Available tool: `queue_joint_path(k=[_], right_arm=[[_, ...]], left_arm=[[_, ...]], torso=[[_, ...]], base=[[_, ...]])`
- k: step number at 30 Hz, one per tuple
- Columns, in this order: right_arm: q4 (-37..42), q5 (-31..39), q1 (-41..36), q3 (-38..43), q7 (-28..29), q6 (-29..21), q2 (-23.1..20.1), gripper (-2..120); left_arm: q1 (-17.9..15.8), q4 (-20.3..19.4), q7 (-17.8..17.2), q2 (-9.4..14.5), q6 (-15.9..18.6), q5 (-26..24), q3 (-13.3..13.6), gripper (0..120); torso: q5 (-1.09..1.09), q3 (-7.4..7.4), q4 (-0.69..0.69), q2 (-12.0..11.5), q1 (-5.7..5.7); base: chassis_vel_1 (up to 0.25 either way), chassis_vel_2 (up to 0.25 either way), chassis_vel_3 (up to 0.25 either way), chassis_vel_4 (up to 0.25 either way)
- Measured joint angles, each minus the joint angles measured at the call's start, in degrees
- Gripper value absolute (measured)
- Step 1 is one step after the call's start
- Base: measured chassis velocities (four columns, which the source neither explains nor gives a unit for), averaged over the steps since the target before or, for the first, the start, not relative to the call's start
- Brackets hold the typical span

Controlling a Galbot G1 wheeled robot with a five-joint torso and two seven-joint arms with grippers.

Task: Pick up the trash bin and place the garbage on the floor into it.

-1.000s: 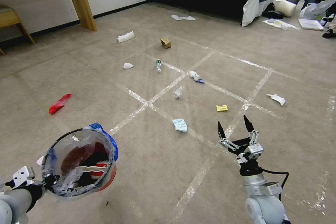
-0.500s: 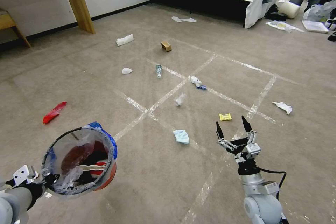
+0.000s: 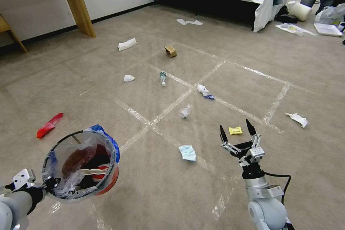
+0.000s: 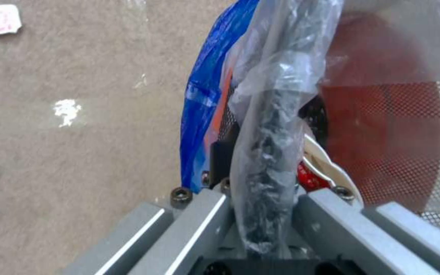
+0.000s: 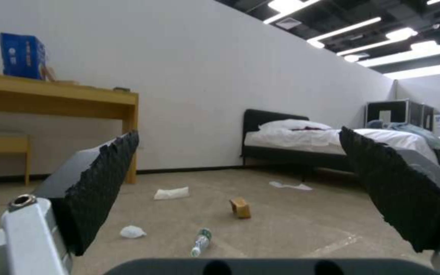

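- Red-orange round plastic trash bin (image 3: 81, 165) with its clear liner hung off the beige carpeted floor (image 3: 151, 194), its thin black rim clamped in the left end effector (image 4: 261, 214).
- Right end effector (image 3: 237, 134) hovered wide and empty near the yellow scrap (image 3: 235, 130).
- Likely risk: that thin-rim hold could let the bin swing or tip, spilling its litter.

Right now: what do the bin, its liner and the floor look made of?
Trash bin: red-orange perforated mesh, probably metal, seen through its wall in the left wrist view. Liner: thin clear crinkled plastic film, blue edge. Floor: short-pile beige carpet, matte, crossed by glossy clear tape. Left gripper clamps the rim.
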Motion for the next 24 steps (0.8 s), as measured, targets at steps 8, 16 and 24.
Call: queue_joint_path(k=[8,16,24], right_arm=[[-0.23,-0.21,0.07,-0.09,0.17,0.00,0.06,100],[-0.23,-0.63,-0.12,-0.04,0.30,0.29,0.04,100],[-0.03,-0.76,-0.20,0.32,0.63,0.36,-0.13,100]], left_arm=[[0.14,-0.18,0.00,-0.21,-0.01,0.02,-0.02,0],[0.63,-0.67,-0.01,-0.61,-0.04,0.20,-0.10,0],[0.60,-0.74,-0.01,-0.53,-0.09,0.14,-0.19,0]], torso=[[-0.01,0.00,0.00,0.00,0.00],[0.00,0.00,0.01,0.00,0.00],[0.00,0.00,-0.01,0.00,0.01]], base=[[-0.116,0.124,0.121,-0.115],[-0.105,0.113,0.120,-0.117],[-0.080,0.072,0.071,-0.079]])
